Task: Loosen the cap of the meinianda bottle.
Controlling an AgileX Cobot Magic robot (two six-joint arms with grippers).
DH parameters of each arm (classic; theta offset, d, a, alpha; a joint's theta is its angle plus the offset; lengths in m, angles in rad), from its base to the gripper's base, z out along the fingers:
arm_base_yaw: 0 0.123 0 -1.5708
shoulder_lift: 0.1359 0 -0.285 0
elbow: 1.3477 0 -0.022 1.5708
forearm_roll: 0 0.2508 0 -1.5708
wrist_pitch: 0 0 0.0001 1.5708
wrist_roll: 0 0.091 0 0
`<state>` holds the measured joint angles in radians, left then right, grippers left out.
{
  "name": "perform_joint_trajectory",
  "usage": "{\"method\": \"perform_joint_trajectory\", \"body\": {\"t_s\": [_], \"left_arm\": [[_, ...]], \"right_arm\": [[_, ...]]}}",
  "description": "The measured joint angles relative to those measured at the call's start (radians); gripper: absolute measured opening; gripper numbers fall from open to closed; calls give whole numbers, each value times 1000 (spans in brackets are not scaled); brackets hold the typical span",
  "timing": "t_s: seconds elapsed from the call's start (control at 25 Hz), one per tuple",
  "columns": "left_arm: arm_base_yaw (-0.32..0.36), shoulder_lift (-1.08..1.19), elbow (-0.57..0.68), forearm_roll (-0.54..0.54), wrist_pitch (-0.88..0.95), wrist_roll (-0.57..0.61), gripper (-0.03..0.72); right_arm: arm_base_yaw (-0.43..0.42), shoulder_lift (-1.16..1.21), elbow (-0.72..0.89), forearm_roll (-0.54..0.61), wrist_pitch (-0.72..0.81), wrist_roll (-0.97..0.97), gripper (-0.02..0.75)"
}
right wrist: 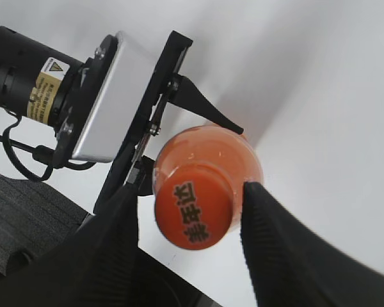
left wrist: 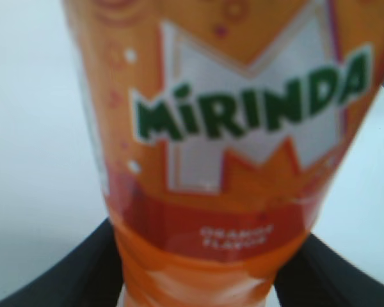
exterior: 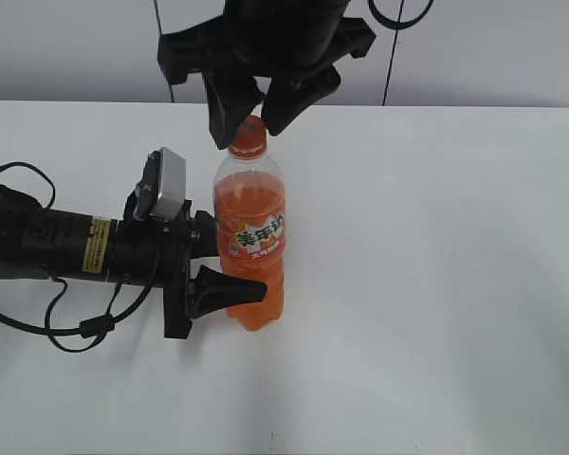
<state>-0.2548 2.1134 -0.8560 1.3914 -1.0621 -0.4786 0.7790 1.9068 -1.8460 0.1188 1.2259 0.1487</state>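
Observation:
The meinianda bottle [exterior: 250,242] stands upright on the white table, full of orange drink, its label facing me; the left wrist view fills with its label [left wrist: 243,128]. My left gripper [exterior: 220,263] comes in from the left and is shut on the bottle's lower body. The orange cap [exterior: 247,136] tops the neck; in the right wrist view the cap [right wrist: 193,214] shows dark print. My right gripper [exterior: 248,112] hangs from above, open, its fingers [right wrist: 189,211] either side of the cap with small gaps.
The white table [exterior: 436,284] spreads to the right and front. The left arm and its cables [exterior: 47,251] lie across the left side. Dark cables hang against the back wall [exterior: 389,57].

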Motion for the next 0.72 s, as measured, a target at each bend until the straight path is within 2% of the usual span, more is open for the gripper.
{"method": "perform_joint_trajectory", "body": {"t_s": [0.24,0.44,0.72], "left_arm": [[0,0,0,0,0,0,412],[0,0,0,0,0,0,412],[0,0,0,0,1,0,411]], "right_arm": [[0,4,0,1,0,0,384],[0,19,0,3,-1,-1,285],[0,19,0,3,1,-3,282]]}}
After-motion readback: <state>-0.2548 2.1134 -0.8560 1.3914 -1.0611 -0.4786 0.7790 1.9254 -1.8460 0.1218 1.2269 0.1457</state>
